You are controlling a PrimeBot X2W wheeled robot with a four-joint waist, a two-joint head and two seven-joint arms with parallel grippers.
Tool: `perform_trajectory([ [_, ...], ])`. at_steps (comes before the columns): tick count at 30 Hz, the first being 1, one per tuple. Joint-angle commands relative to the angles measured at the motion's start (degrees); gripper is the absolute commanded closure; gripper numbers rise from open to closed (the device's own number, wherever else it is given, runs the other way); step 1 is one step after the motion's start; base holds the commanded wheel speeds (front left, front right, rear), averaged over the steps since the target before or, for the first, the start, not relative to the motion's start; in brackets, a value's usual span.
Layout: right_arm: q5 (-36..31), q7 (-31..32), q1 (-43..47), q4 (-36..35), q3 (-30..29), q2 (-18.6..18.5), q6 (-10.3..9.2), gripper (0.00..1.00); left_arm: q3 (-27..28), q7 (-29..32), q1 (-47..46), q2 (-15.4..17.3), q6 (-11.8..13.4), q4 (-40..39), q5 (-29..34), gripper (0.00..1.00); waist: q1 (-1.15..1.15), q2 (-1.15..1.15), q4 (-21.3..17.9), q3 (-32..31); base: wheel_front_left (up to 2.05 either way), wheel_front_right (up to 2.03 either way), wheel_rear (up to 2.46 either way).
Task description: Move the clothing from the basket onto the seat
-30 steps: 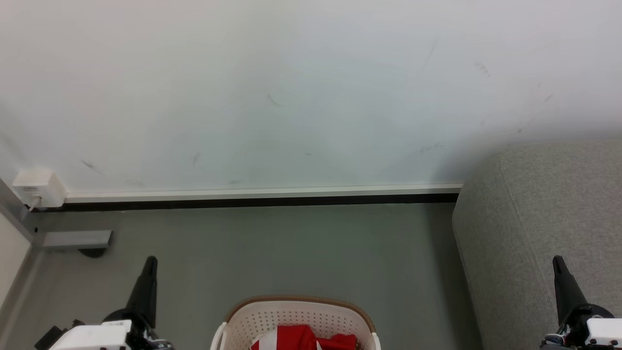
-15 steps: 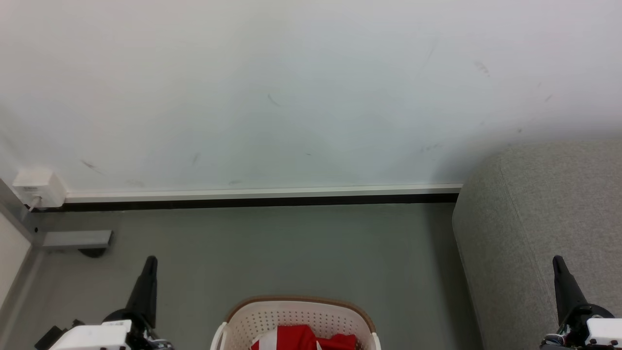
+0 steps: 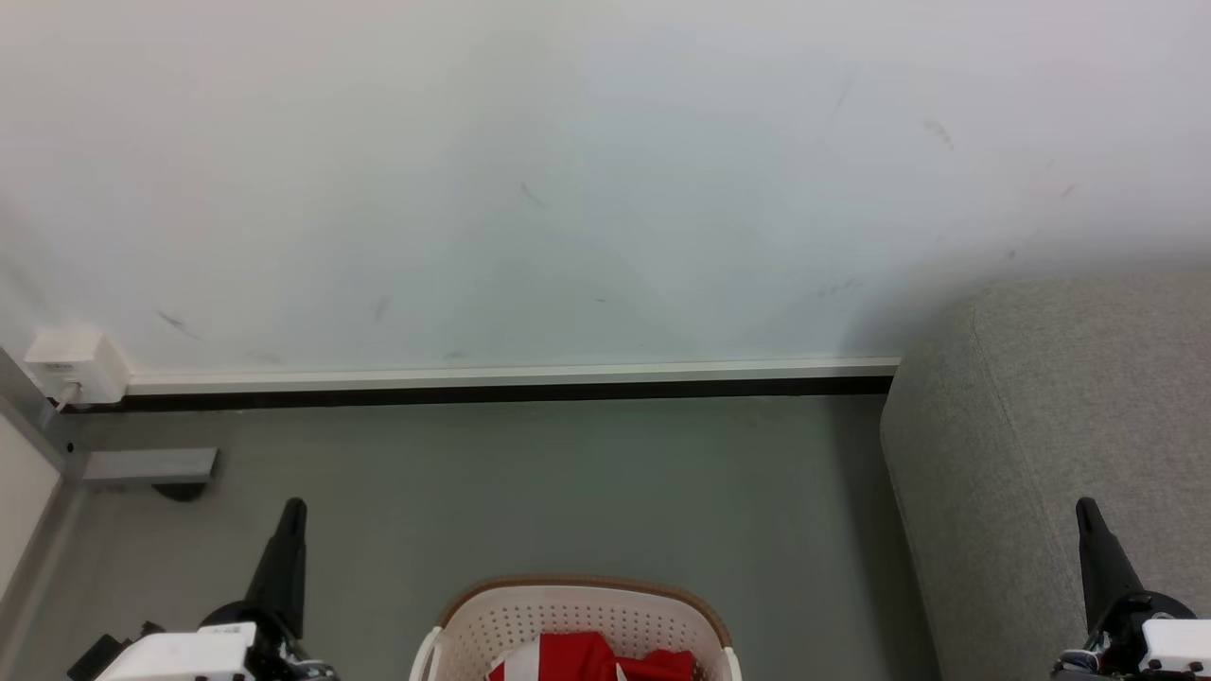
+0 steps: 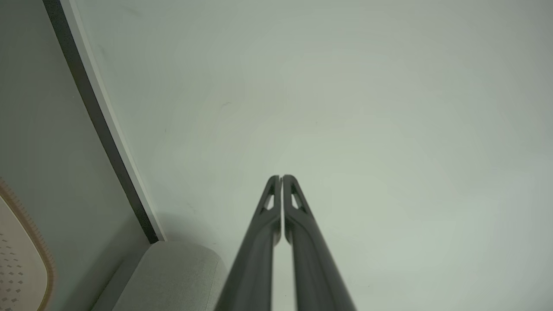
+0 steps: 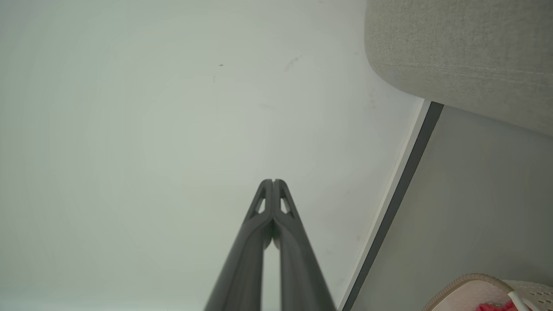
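plenty of open floor [image 3: 605, 482] between the laundry basket [image 3: 511, 619] and the wall [image 3: 568, 189] ahead; basket's open on top; sofa [image 3: 1060, 426] blocks the right side; socket box [image 3: 76, 364] sits low in the left corner

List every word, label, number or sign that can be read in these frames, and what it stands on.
No text here can be read.
Small white wall box: a faint marking on its front, too small to read.
The clothing in the basket: its visible red and white folds carry no text.
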Motion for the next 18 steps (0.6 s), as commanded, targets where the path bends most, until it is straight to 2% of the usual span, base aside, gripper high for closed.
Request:
perform_trajectory([
  [1,-0.36,0.22,-0.32,-0.27,-0.20,0.04,-0.13,1.00,0.07,0.26,-0.33,0.13,-0.35,-0.14,-0.71,1.00,0.00,0.00,0.00,0.00,0.00,0.00,0.00],
  [5,-0.36,0.22,-0.32,-0.27,-0.20,0.04,-0.13,1.00,0.07,0.26,-0.33,0.13,-0.35,-0.14,-0.71,1.00,0.00,0.00,0.00,0.00,0.00,0.00,0.00],
  [6,0.01,-0.01,-0.01,0.02,0.01,0.00,0.00,0.00,-0.01,-0.02,0.00,0.00,0.00,0.02,0.01,0.00,0.00,0.00,0.00,0.00,0.00,0.00,0.00],
  [18,2.73,-3.02,0.25,-0.90,2.34,0.10,-0.01,0.00,-1.52,-3.06,0.06,-0.15,0.13,0.00,0.77,0.00,0.00,0.00,0.07,0.07,0.00,0.00,0.00],
])
